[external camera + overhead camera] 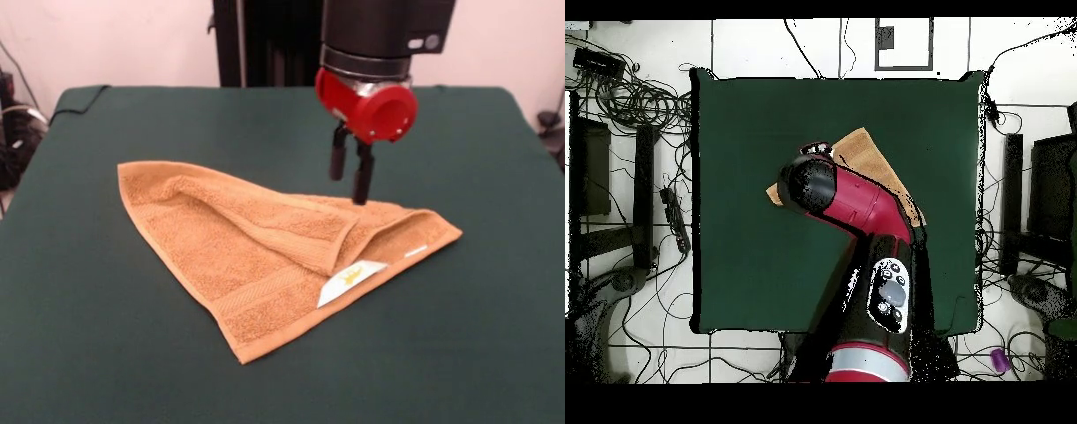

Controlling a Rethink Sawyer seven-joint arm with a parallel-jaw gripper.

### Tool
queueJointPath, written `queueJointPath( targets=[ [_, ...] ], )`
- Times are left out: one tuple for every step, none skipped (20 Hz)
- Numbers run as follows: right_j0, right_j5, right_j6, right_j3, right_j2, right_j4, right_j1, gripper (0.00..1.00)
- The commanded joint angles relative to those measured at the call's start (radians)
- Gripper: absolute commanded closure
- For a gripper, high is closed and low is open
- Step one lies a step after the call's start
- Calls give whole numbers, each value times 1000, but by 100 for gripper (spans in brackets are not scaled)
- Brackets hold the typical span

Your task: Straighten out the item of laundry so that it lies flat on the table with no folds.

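End effector: red-and-black two-fingered end effector (351,177) hung just above the back edge of the folded cloth; the two dark fingers (363,173) are seen slightly apart, nothing held between them.
Laundry: small orange-tan terry towel (256,247) with woven border bands, lying on the desk as a rough triangle, one part doubled over another, so not flat yet.
Fold: a raised ridge (265,221) is seen running from the left corner toward the middle; the flap's folded tip (340,252) ends near the label.
Label: white tag with a yellow mark (350,281), exposed at the near edge, right of centre.
Desk: large rectangular desk with dark green cloth top (106,344), much bigger than the towel; towel placed about mid-desk in the front view.
Overhead: most of the towel is hidden under the arm; a broad orange part is shown beside it.
Key relation: the towel lies directly below and toward the camera side of the end effector; long axis runs left to right in the front view, folded flap just in front of the fingertips.
Next move, judged: a short descent onto the flap edge, then a pull outward to open the fold.
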Motion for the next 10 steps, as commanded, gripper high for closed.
queueJointPath(
  targets=[
    [41, 176, 274, 98, 34, 80, 47, 0],
    [45, 179, 277, 102, 32, 82, 43, 0],
    [49, 180, 277, 103, 29, 82, 43, 0],
    [47, 176, 270, 104, 30, 82, 44, 0],
    [46, 173, 263, 105, 32, 83, 45, 0],
    [48, 165, 256, 106, 31, 81, 47, 0],
    [43, 150, 250, 105, 33, 84, 56, 0],
    [42, 139, 248, 106, 34, 87, 60, 0],
    [38, 122, 258, 103, 34, 97, 72, 0],
    [36, 113, 268, 106, 36, 108, 75, 0]
  ],
)
